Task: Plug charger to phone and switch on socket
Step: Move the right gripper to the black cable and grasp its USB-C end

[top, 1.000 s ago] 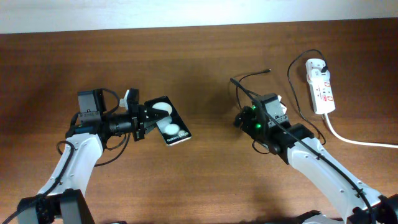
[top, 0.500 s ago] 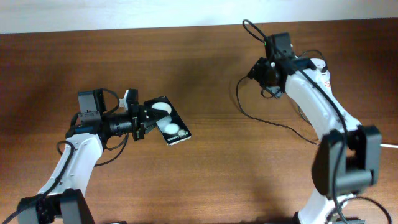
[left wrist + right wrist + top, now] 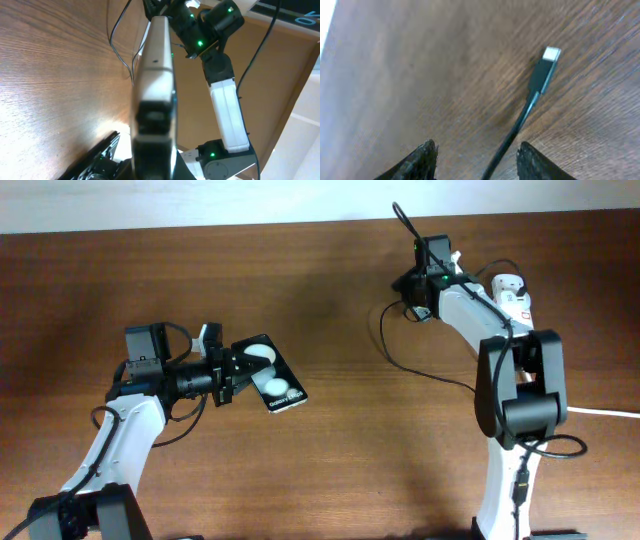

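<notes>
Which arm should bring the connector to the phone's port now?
Right. The charger runs out from the right end effector, with its connector tip free ahead. The left end effector is clamped on the phone, so it should probably just hold it steady.

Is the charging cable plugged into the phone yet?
No, unplugged. The charger's tip is bare near the right hand; the phone sits apart in the left hand.

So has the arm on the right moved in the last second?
Yes. The right gripper has swung from mid-table toward the far edge, and is now level with the far end of the white power strip.
</notes>
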Controlling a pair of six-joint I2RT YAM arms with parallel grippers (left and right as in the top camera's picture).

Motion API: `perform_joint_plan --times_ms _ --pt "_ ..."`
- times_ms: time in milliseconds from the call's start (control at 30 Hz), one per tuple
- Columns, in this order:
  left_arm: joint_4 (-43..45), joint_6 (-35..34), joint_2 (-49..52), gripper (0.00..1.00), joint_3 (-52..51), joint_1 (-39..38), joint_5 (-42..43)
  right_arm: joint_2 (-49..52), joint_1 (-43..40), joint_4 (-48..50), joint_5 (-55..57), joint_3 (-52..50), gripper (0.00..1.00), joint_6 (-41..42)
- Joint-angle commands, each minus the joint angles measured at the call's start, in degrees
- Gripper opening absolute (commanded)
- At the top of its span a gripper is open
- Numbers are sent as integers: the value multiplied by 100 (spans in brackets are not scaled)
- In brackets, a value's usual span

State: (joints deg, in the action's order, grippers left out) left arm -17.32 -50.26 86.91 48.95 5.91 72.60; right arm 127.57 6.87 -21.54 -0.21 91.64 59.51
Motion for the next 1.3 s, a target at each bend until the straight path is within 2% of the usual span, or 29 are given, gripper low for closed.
perform_joint_plan --times_ms 0,133,200,300,367,467,600,667,700,733,767,800,933,967,1000,1067,1100,1267 --pt "15 116 20 0 24 11 151 262 -20 9 -245 94 48 103" --pt "15 114 20 0 24 11 66 310 -22 -57 -372 94 30 61" --pt "15 116 20 0 24 11 63 310 -15 -118 -481 94 20 -586" --pt "13 116 20 0 24 11 63 269 -15 -339 -855 96 12 -1637" --pt "15 116 20 0 26 11 63 70 -13 -1001 -887 96 8 -2374" --pt "15 114 20 0 24 11 44 -190 131 -2081 -907 96 4 -2929" --pt "15 116 20 0 24 11 46 -251 732 -3871 -922 96 4 -3316" --pt "15 116 20 0 24 11 48 -251 1130 -4214 -452 96 5 -3314" --pt "15 116 20 0 24 11 48 -251 1244 -4197 -118 96 15 -3314" --pt "15 116 20 0 26 11 48 -251 1344 -4146 219 96 35 -3314" --pt "15 116 20 0 24 11 48 -249 1390 -4061 605 96 48 -3314" --pt "15 116 20 0 24 11 48 -251 1390 -3989 833 96 55 -3314" --pt "15 116 20 0 24 11 46 -249 1373 -3816 903 96 67 -3314" --pt "15 116 20 0 24 11 46 -249 1373 -3805 785 96 66 -3314" --pt "15 116 20 0 24 11 46 -249 1373 -3779 774 96 59 -3316" --pt "15 116 20 0 24 11 48 -249 1375 -3805 597 94 36 -3314" --pt "15 116 20 0 24 11 48 -249 1381 -3825 326 94 29 -3314" --pt "13 116 20 0 24 11 66 -243 1368 -3687 527 94 27 -3311"
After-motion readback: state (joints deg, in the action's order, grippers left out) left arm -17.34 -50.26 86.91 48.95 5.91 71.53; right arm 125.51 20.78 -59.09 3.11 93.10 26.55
